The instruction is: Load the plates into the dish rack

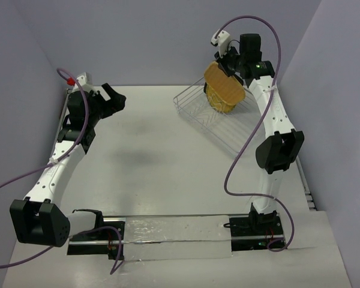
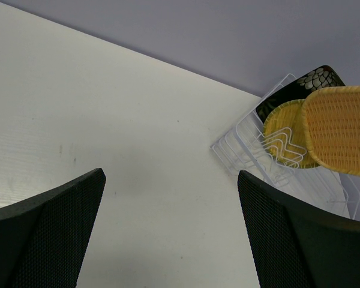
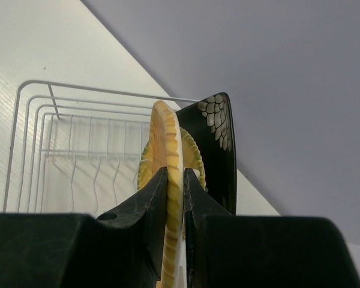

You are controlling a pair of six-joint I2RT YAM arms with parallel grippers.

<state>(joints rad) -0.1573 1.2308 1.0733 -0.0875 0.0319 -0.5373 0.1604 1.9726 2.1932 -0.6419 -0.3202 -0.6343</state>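
Observation:
My right gripper (image 1: pixel 228 62) (image 3: pixel 175 171) is shut on the rim of an orange-tan woven plate (image 1: pixel 224 84) (image 2: pixel 342 129) (image 3: pixel 170 144). It holds the plate on edge over the far end of the wire dish rack (image 1: pixel 195 111) (image 2: pixel 240 147) (image 3: pixel 54 132). A round yellow plate (image 1: pixel 218 103) (image 2: pixel 283 135) (image 3: pixel 196 157) stands in the rack just behind it. A black flowered plate (image 2: pixel 312 84) (image 3: pixel 219 150) stands behind that one. My left gripper (image 1: pixel 112 99) (image 2: pixel 171 175) is open and holds nothing, hovering over bare table at the far left.
The rack sits at the table's far right corner, close to the purple back wall (image 1: pixel 162 42) and right wall. A purple cable (image 1: pixel 240 156) loops beside the right arm. A taped strip (image 1: pixel 168 234) runs between the arm bases at the near edge.

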